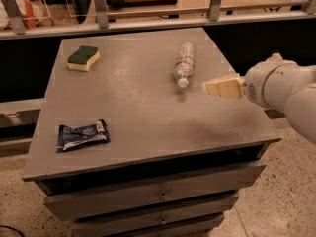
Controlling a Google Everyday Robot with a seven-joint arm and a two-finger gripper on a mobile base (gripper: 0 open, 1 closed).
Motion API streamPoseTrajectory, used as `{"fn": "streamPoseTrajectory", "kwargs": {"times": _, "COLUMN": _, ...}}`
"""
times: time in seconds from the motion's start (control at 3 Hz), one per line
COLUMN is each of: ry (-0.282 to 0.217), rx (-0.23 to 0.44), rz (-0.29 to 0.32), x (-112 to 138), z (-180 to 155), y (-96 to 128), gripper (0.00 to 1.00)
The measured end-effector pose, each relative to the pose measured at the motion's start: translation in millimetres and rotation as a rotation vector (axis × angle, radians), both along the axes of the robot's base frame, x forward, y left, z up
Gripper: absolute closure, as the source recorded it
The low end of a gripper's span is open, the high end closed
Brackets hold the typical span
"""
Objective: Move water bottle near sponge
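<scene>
Grey cabinet top [148,122]. Gripper [224,87] hovers over R edge; open or closed: can't tell. Water bottle [184,63] lies on its side just ahead of it, sponge [83,58] well beyond. Risk: an off-centre nudge rolls the bottle away.

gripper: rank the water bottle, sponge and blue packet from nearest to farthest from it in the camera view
1. water bottle: lying on its side just beside the gripper, which hovers at the right edge of the table.
2. sponge, back left corner, and blue packet, front left: both far across the table, too close to call.
</scene>
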State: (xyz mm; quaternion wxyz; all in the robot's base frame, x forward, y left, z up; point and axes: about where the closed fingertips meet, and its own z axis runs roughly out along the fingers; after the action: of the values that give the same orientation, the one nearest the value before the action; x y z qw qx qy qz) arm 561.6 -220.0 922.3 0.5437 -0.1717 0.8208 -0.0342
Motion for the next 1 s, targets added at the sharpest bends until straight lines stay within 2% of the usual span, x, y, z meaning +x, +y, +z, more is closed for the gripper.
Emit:
{"fn": "streamPoseTrajectory", "kwargs": {"times": 0.33, "ry": -0.074, "rx": 0.022, "rz": -0.071, "x": 20.9, "z": 15.9, "y": -42.1, "gripper": 0.00}}
{"fn": "streamPoseTrajectory", "kwargs": {"times": 0.67, "ry": -0.116, "rx": 0.097, "rz": -0.099, "x": 46.6, "z": 31.7, "y": -48.9, "gripper": 0.00}}
{"fn": "streamPoseTrajectory", "kwargs": {"times": 1.0, "ry": -0.124, "rx": 0.208, "rz": -0.106, "x": 69.7, "z": 37.9, "y": -33.7, "gripper": 0.00}}
